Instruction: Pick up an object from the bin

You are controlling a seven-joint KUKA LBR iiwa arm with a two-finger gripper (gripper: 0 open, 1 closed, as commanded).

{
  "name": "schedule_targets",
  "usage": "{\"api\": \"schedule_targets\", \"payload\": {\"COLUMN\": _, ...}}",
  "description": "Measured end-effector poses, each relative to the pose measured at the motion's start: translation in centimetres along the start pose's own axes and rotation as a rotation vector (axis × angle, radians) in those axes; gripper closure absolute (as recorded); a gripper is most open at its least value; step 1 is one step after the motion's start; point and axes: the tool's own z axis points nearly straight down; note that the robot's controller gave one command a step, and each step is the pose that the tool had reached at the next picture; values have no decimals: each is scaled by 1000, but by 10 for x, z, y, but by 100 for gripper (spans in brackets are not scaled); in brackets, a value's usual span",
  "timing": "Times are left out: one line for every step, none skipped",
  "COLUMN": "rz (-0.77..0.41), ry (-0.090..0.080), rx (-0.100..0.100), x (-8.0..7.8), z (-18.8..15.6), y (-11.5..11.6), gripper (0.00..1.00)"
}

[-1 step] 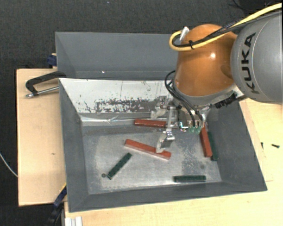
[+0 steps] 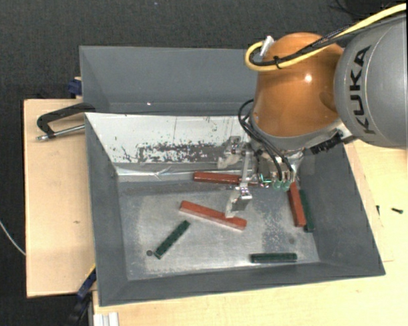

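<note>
Red-brown flat bar [image 2: 212, 215] lies mid-floor in the grey bin [image 2: 101, 196], its right end just under the gripper [image 2: 240, 194]; a second red-brown bar [image 2: 214, 178] lies just behind; whether the gripper is spread or closed I cannot tell; seemingly the approach step; next comes settling squarely astride one bar.
</note>
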Motion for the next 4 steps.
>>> {"api": "schedule_targets", "payload": {"rz": -63, "ry": -5, "rx": 0, "x": 10, "z": 53, "y": -2, "gripper": 0}}
{"api": "schedule_targets", "payload": {"rz": -132, "ry": -3, "rx": 0, "x": 15, "z": 113, "y": -5, "gripper": 0}}
{"api": "schedule_targets", "payload": {"rz": 98, "ry": 6, "rx": -1, "x": -4, "z": 162, "y": -4, "gripper": 100}}
{"api": "schedule_targets", "payload": {"rz": 99, "ry": 6, "rx": -2, "x": -4, "z": 162, "y": -4, "gripper": 100}}
